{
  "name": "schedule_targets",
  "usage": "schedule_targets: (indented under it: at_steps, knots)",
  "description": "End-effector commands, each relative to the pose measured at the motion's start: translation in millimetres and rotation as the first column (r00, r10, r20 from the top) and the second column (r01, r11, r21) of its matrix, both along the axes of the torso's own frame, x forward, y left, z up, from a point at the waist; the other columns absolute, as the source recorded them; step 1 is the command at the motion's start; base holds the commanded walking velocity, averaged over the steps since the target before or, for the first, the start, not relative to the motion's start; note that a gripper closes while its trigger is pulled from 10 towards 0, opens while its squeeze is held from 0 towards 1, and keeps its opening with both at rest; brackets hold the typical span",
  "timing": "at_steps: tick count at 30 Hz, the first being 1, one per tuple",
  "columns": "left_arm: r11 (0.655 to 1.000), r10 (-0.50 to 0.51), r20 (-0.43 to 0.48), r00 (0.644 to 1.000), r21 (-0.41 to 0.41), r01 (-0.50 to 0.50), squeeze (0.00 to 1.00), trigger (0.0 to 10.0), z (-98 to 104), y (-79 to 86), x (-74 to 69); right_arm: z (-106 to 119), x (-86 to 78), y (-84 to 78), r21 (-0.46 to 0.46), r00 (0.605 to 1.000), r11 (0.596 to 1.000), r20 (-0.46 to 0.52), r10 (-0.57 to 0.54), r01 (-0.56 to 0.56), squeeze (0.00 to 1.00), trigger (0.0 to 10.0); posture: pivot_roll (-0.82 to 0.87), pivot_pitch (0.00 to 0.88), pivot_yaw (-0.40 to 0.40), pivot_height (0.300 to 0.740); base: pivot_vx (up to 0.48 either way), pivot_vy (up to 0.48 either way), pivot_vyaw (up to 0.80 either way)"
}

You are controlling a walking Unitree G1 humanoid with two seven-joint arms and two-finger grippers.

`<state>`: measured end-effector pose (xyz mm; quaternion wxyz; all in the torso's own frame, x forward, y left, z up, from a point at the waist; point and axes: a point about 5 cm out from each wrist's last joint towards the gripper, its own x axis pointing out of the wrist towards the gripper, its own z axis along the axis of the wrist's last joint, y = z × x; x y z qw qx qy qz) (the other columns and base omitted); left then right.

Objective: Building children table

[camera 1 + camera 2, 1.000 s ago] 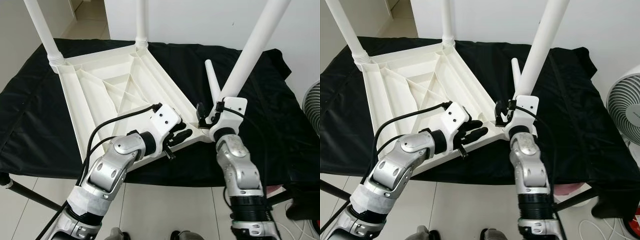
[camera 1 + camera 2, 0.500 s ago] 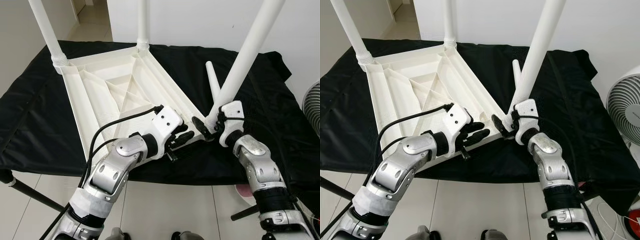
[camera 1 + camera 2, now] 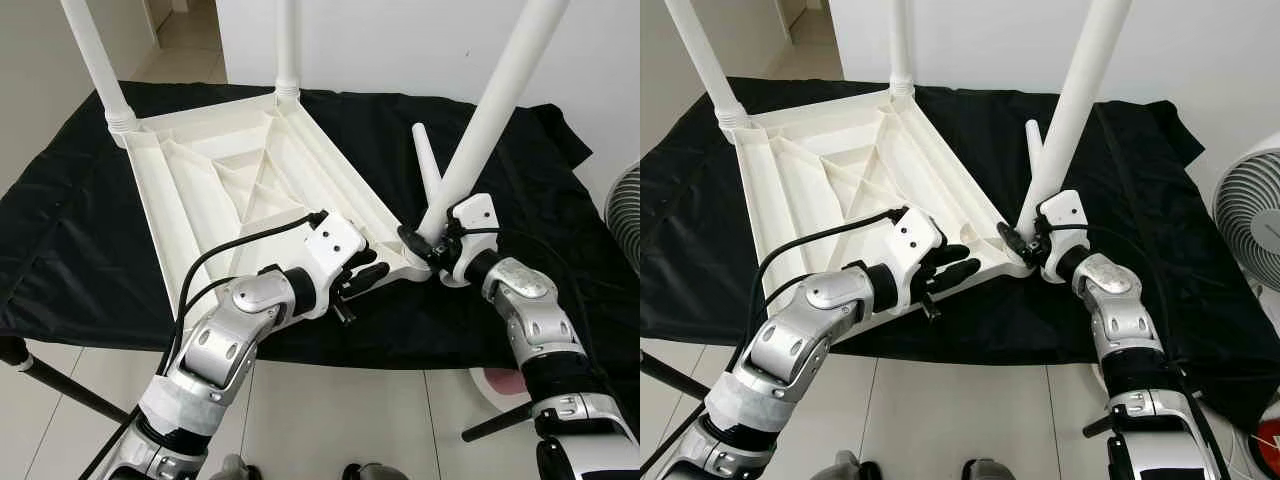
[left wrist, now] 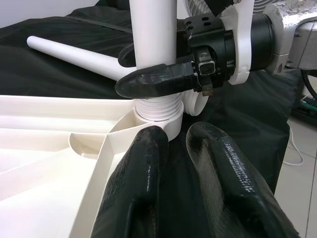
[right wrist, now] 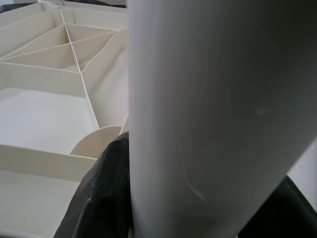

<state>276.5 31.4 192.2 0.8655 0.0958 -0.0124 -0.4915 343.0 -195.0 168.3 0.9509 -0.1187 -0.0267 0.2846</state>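
Observation:
A white table top (image 3: pixel 200 190) lies upside down on a black cloth (image 3: pixel 60 230). Two white legs (image 3: pixel 95 60) (image 3: pixel 288 45) stand in its far corners. My right gripper (image 3: pixel 420 240) is shut on the base of a third leg (image 3: pixel 490 110), which leans to the right with its threaded end at the near right corner socket (image 4: pixel 158 111). My left gripper (image 3: pixel 365 275) rests against the table's rim just beside that corner, its fingers (image 4: pixel 143 168) close together with nothing between them. A loose leg (image 3: pixel 427 165) lies on the cloth behind.
A white fan (image 3: pixel 1245 215) stands at the right, past the cloth's edge. Light tiled floor (image 3: pixel 330 410) shows below the near edge. A white wall (image 3: pixel 400 40) is behind the table.
My right forearm has swung outward and down while the gripper keeps hold of the leg. The leg's base has come lower onto the corner socket. The left gripper has stayed at the rim.

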Motion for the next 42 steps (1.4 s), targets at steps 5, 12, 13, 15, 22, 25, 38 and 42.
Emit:
schedule_targets:
  at_steps: [5, 12, 13, 15, 22, 25, 38, 42]
  knots:
    - [1.000, 0.030, 0.006, 1.000, 0.004, -0.030, 0.00, 10.0, -1, 0.9, 0.9, -11, -1.3, -2.2, 0.012, 0.998, 1.000, -0.053, -0.013, 0.013, 0.00, 0.0, -0.11, 0.081, 0.018, 0.740, 0.000, 0.000, 0.00]
    - [1.000, 0.027, 0.006, 1.000, 0.003, -0.027, 0.00, 10.0, -1, 0.5, -0.4, -20, -5.1, 4.4, 0.043, 0.984, 0.986, -0.076, -0.159, 0.163, 0.00, 10.0, -0.12, 0.085, 0.015, 0.740, 0.000, 0.000, 0.00]
    - [1.000, 0.025, 0.005, 1.000, 0.003, -0.025, 0.00, 10.0, -1, 0.2, -0.7, -20, -5.7, 6.2, 0.061, 0.977, 0.978, -0.080, -0.195, 0.201, 0.00, 10.0, -0.12, 0.088, 0.014, 0.740, 0.000, 0.000, 0.00]
    - [1.000, 0.025, 0.004, 1.000, 0.003, -0.025, 0.00, 10.0, -1, 0.0, -0.8, -21, -6.1, 7.2, 0.073, 0.972, 0.971, -0.081, -0.220, 0.226, 0.00, 10.0, -0.12, 0.088, 0.014, 0.740, 0.000, 0.000, 0.00]
    - [1.000, 0.011, 0.000, 1.000, 0.002, -0.011, 0.00, 10.0, -2, -1.8, -2.5, -20, -7.4, 13.3, 0.152, 0.927, 0.915, -0.105, -0.361, 0.374, 0.00, 10.0, -0.12, 0.089, 0.013, 0.740, 0.000, 0.000, 0.00]
    - [1.000, 0.005, -0.002, 1.000, 0.003, -0.005, 0.00, 10.0, -3, -2.6, -3.8, -18, -9.3, 16.5, 0.181, 0.899, 0.881, -0.109, -0.425, 0.438, 0.00, 10.0, -0.12, 0.086, 0.009, 0.740, 0.000, 0.000, 0.00]
    - [1.000, -0.003, -0.004, 1.000, 0.006, 0.003, 0.00, 10.0, -5, -3.3, -5.7, -6, -38.8, 53.7, 0.266, 0.737, 0.693, -0.128, -0.663, 0.670, 0.00, 10.0, -0.11, 0.069, -0.007, 0.740, 0.000, 0.000, 0.00]
    - [1.000, -0.003, -0.004, 1.000, 0.007, 0.003, 0.00, 10.0, -5, -3.1, -5.9, -7, -42.3, 60.1, 0.270, 0.747, 0.701, -0.140, -0.649, 0.660, 0.00, 10.0, -0.11, 0.069, -0.007, 0.740, 0.000, 0.000, 0.00]
